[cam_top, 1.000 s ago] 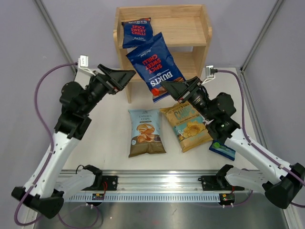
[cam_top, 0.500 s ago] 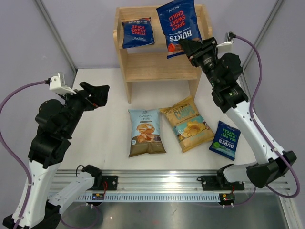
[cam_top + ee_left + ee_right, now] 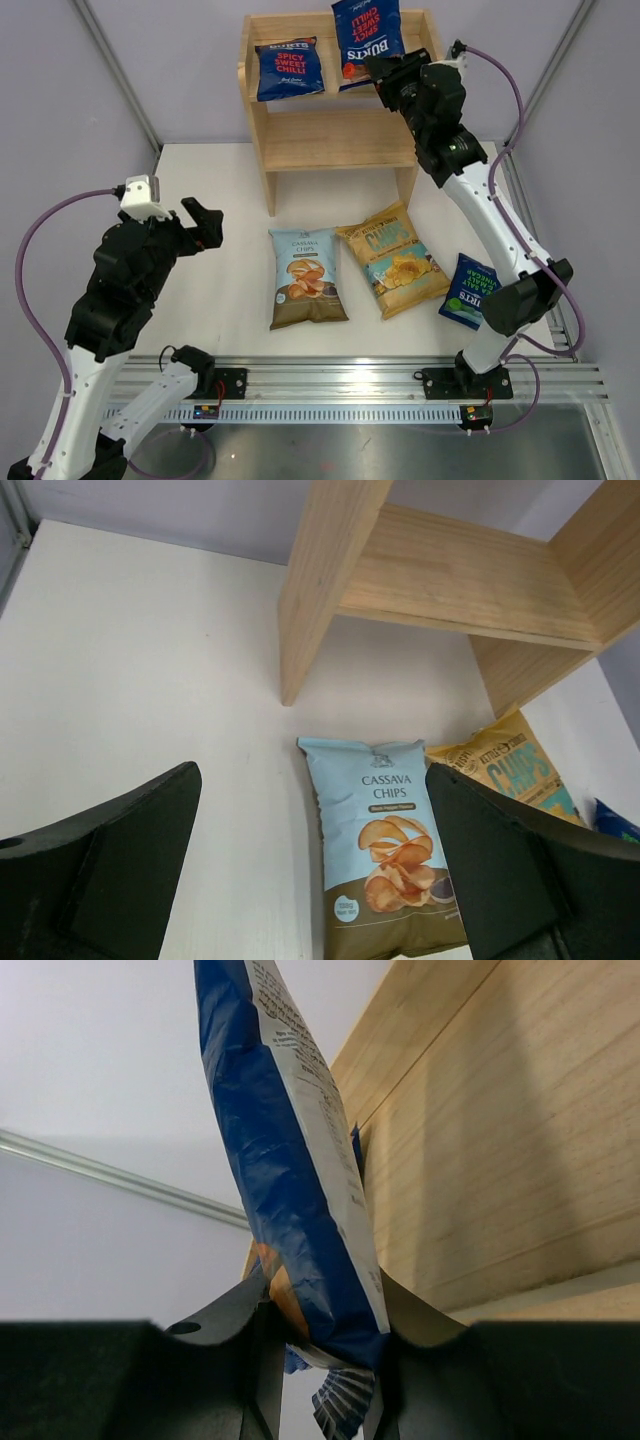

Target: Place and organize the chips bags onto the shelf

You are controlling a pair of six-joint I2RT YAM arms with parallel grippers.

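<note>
Hoisting a red-lettered Burts bag (image 3: 366,35) upright over the shelf (image 3: 330,140), the right fingers (image 3: 385,80) pinch its lower edge in the overhead view, just beside a matching bag (image 3: 290,68) already on the top tier. Its long axis runs up and away from the fingers, toward the shelf's back. On the desk (image 3: 220,180) lie the Cassava bag (image 3: 307,275), the yellow bag (image 3: 397,262) and, far right, the green-marked Burts bag (image 3: 470,290). The left fingers (image 3: 205,222) hover to their left, nearest the Cassava bag.

From the left wrist, those fingers are spread wide and hold nothing, with the Cassava bag lying lengthwise ahead between them.

From the right wrist, both fingers are clamped on the bag's bottom seam, and the bag stands tall against the wood. Whether its base touches the tier cannot be told.
</note>
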